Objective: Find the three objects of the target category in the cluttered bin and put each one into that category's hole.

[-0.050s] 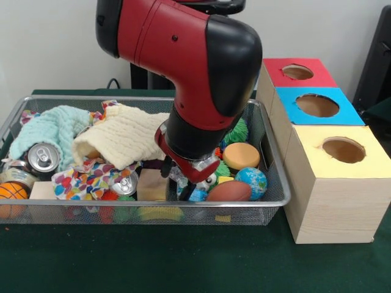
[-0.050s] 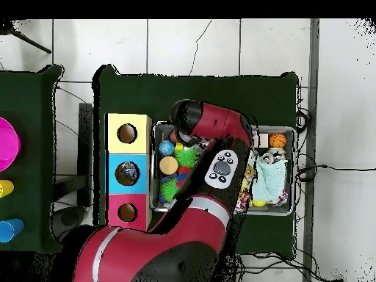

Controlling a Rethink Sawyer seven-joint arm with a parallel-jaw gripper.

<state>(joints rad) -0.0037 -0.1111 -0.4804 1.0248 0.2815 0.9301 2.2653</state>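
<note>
Three wooden boxes stand in a row at the right of the wire bin [image 1: 276, 201], each with a round hole in its coloured top: the yellow box [image 1: 342, 183] is nearest, the blue box [image 1: 314, 107] is in the middle, and the red box [image 1: 297, 73] is farthest. The bin sits on the dark green worktop [image 1: 183, 262] and it is full of mixed things. The red and black arm [image 1: 195, 67] comes down into the middle of the bin, and the end effector [image 1: 190, 183] is low among the objects, between a wooden block [image 1: 151, 185] and a brown football [image 1: 228, 191]; its fingers are apart, with a clear plastic item between them. At the right side of the bin lie a small globe ball [image 1: 251, 181], an orange disc [image 1: 241, 155] and a spiky green ball [image 1: 237, 132] behind it. At the left side I see a cream knitted cloth [image 1: 125, 137], a light blue cloth [image 1: 46, 128], a patterned cloth [image 1: 82, 177], two drink cans [image 1: 43, 157] lying with their tops toward me, and a small basketball [image 1: 12, 192] in the near left corner. In the overhead view the arm covers the middle of the bin.
</note>
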